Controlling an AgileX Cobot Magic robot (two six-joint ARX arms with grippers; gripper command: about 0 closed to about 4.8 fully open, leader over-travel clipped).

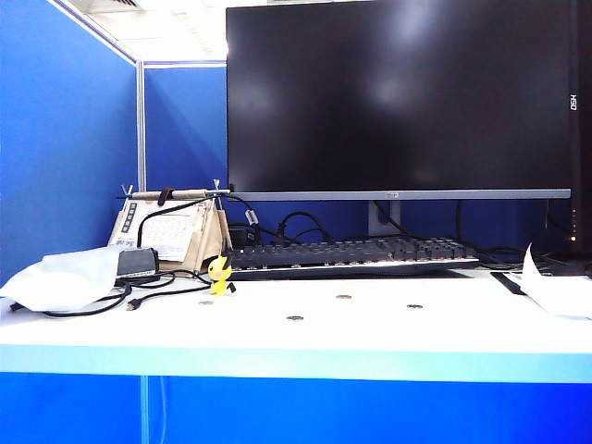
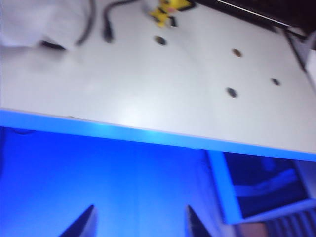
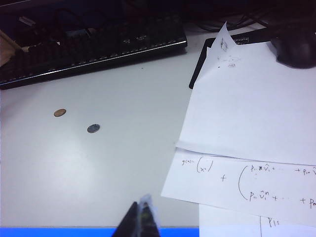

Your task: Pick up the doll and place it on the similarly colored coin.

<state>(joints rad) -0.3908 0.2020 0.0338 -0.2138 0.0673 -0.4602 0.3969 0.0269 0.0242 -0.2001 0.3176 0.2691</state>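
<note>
Left gripper (image 2: 139, 222) hangs off the table (image 2: 148, 98) edge, jaws apart, empty; right gripper (image 3: 140, 219) pinched shut, idle. Doll (image 1: 219, 275) stands by the keyboard (image 1: 351, 254). Risk: dark coins sit near the coppery coin (image 1: 343, 297), so wrong-coin placement or toppling.

"HSO" sideways on monitor bezel (image 1: 573, 102), handwritten maths on paper sheets (image 3: 247, 177)

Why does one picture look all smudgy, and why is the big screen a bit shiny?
Left wrist view: blurred; the doll and coins are soft smears, and the left gripper shows only dark, spread fingertips. Exterior view: the black monitor carries pale reflections, and the table looks washed out. Right wrist view: sharper; the coin and the writing on the paper are crisp, and the right gripper looks closed.
</note>
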